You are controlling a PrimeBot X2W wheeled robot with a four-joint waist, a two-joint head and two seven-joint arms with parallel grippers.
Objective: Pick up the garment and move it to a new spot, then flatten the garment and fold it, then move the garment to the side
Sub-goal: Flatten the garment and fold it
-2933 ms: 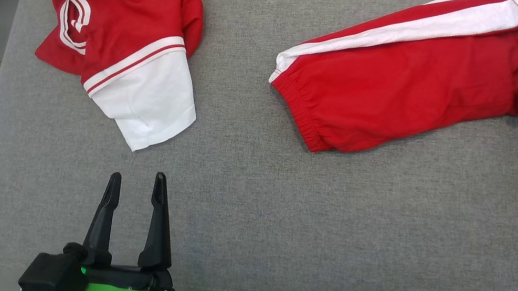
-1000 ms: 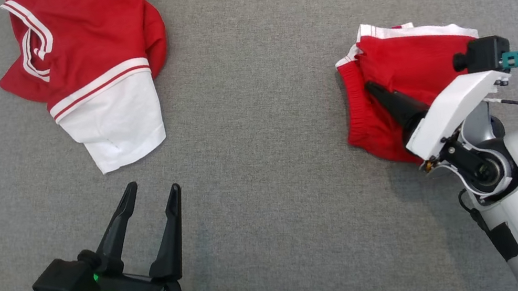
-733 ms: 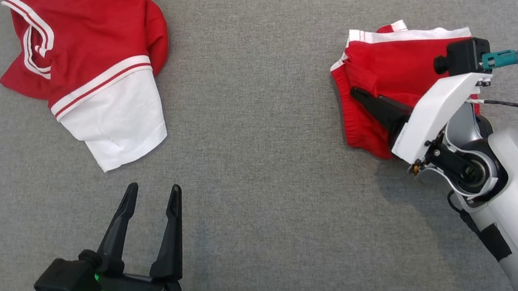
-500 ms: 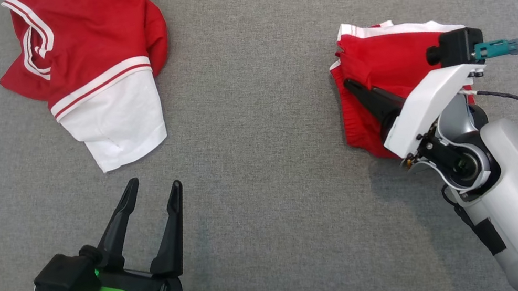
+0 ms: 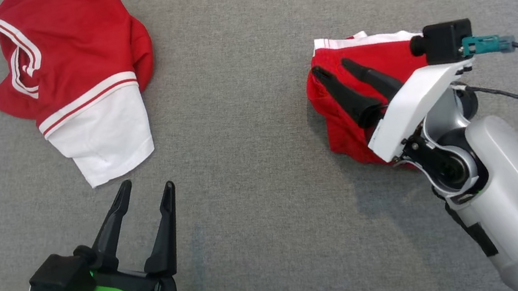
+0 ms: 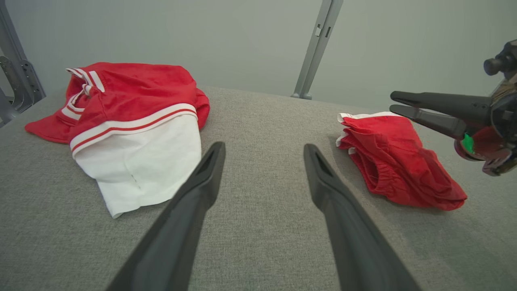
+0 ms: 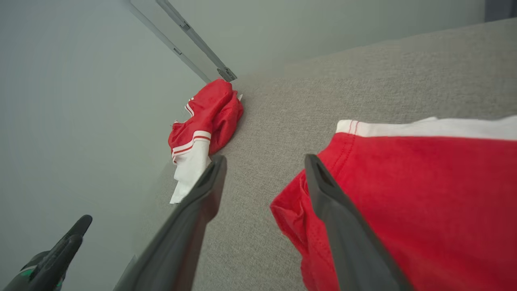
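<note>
Currently the soft, floppy garment [image 5: 77, 81] lies crumpled far left on the bench [image 5: 252, 168], so I'd pinch its sleeve hem with the left gripper [image 5: 146, 183], spread wide like the right gripper [image 5: 330, 66].

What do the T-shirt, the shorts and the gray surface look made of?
The T-shirt looks like soft matte knit, perhaps cotton or polyester jersey, since it slumps in loose folds. The shorts look like similar matte red cloth, with a gathered elastic waistband. The gray surface is coarse woven upholstery with a stitched seam, probably padded.
</note>
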